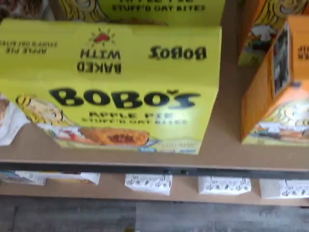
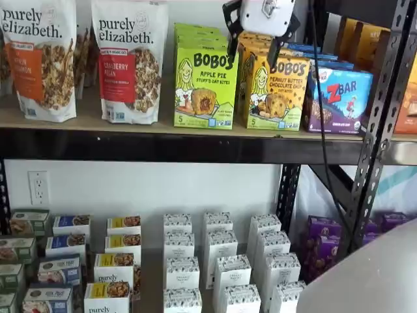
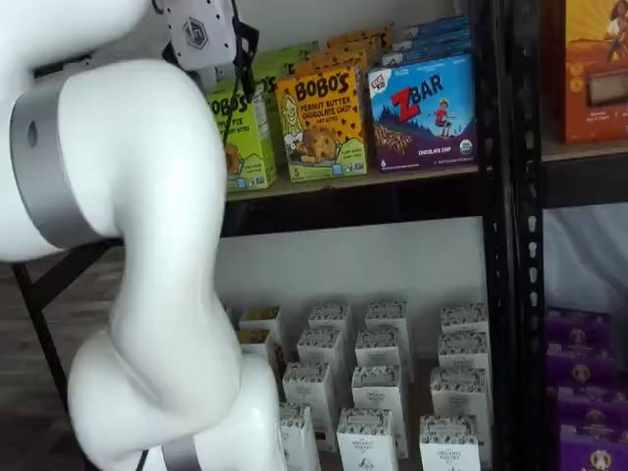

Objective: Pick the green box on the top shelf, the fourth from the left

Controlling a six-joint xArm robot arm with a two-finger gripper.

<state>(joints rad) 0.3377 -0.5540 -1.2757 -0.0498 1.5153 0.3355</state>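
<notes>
The green box (image 2: 205, 85) is standing upright at the front edge of the top shelf (image 2: 163, 127), and we are seeing it in both shelf views and, close up from above, in the wrist view. On one side a granola pouch (image 2: 130, 62) is standing just beside it; on the other the orange Bobo's carton (image 2: 277, 91) is sitting near, with a narrow gap between them. More green cartons are lining up behind it.

Our arm (image 3: 128, 245) is filling much of a shelf view. The pincer (image 2: 254, 42) is hanging in front of the shelf, above and in front of the gap between the green and orange cartons, its two black fingers spread wide apart and gripping nothing.

We are judging the approach as not yet lined up: the pincer is sitting off toward the orange carton. To do this well, we are thinking of shifting sideways until the fingers are straddling the green box alone, keeping them spread, then easing in squarely so neither finger is nudging the pouch or the orange carton.
</notes>
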